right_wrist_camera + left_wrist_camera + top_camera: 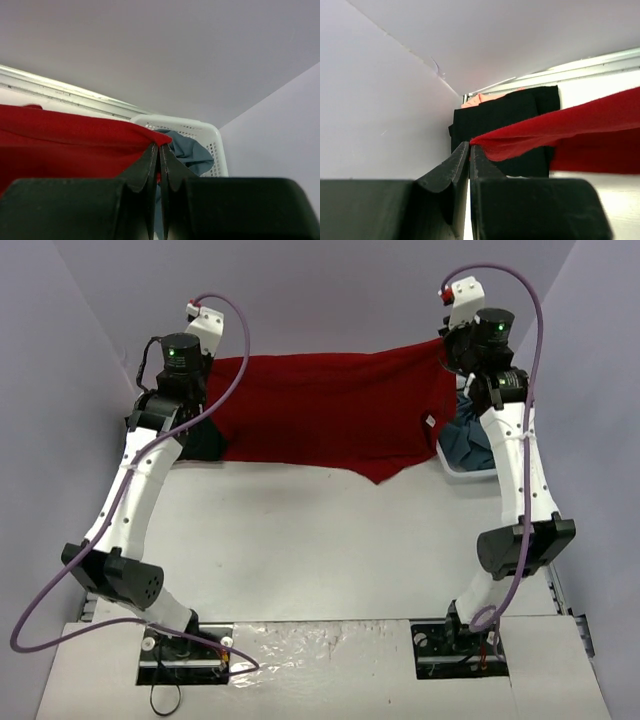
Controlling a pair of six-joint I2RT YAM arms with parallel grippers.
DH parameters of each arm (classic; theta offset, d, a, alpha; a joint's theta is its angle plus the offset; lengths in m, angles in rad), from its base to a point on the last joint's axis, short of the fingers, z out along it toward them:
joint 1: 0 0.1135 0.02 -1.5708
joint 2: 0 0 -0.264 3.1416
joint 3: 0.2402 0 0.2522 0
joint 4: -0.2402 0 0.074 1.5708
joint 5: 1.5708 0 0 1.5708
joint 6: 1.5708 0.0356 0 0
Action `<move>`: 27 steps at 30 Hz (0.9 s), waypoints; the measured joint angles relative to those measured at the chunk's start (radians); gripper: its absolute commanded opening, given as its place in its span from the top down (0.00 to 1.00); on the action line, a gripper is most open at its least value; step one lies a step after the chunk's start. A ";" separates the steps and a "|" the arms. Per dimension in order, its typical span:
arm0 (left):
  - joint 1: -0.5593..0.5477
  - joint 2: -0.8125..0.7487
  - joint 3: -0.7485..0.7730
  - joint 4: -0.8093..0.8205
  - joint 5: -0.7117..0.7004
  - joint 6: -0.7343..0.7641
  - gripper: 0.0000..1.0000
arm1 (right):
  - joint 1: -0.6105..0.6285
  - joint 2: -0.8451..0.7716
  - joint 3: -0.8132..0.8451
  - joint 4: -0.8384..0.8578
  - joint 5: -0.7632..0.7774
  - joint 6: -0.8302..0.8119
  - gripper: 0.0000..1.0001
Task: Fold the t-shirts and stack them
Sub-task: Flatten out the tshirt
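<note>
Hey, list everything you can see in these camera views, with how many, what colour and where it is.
red t-shirt: one, dark red, held spread across the far side of the table, between both grippers
black shirt: one pile, black, far left of the table; number of layers cannot be told
salmon cloth: one piece, salmon pink, showing behind the black shirt
basket: one, white lattice plastic, far right corner
blue-grey cloth: slate blue-grey, bunched inside the basket; count cannot be told
table: one, white, bare in the middle
left gripper: one, black, shut on the red t-shirt's left corner
right gripper: one, black, shut on the red t-shirt's right corner
</note>
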 measured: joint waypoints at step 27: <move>0.006 -0.474 -0.122 -0.066 0.161 -0.006 0.98 | 0.000 -0.597 -0.319 -0.009 0.021 0.037 1.00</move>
